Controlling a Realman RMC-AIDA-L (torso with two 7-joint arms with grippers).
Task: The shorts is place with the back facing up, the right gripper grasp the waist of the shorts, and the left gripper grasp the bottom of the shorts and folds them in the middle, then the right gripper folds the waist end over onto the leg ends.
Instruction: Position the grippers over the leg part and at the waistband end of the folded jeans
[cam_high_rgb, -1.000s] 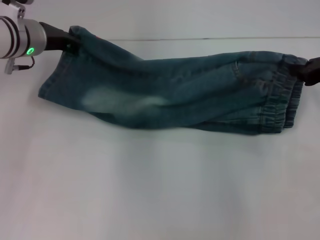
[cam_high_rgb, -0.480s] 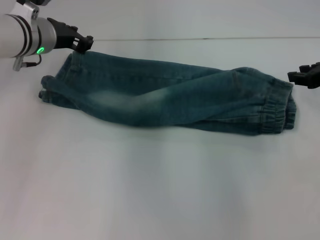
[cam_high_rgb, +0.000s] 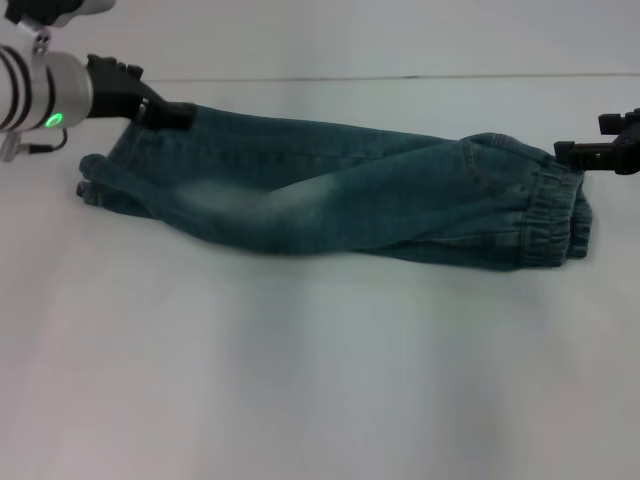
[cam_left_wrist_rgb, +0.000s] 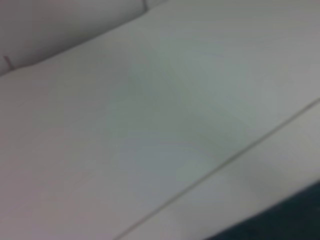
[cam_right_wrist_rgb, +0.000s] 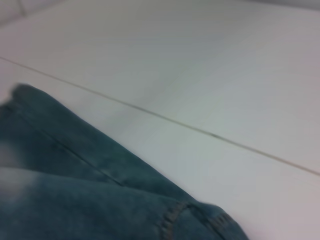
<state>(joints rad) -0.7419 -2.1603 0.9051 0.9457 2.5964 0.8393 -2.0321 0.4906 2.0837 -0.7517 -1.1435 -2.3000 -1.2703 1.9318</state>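
The blue denim shorts (cam_high_rgb: 340, 200) lie flat on the white table, folded lengthwise into a long band. The elastic waist (cam_high_rgb: 550, 215) is at the right end and the leg ends (cam_high_rgb: 105, 175) at the left. My left gripper (cam_high_rgb: 165, 100) hovers open at the far corner of the leg ends, its lower finger well above the cloth. My right gripper (cam_high_rgb: 590, 140) stands open just beyond the waist's far corner, holding nothing. The right wrist view shows the denim shorts (cam_right_wrist_rgb: 75, 200) close below. In the left wrist view only a dark corner of the shorts (cam_left_wrist_rgb: 295, 220) shows.
The white table (cam_high_rgb: 320, 370) spreads wide in front of the shorts. A thin seam line (cam_high_rgb: 400, 77) runs across the table behind them.
Both grippers let go of the shorts, which dropped flat onto the table. The left gripper then shifted slightly near the leg ends, and the right gripper shifted slightly left near the waist.
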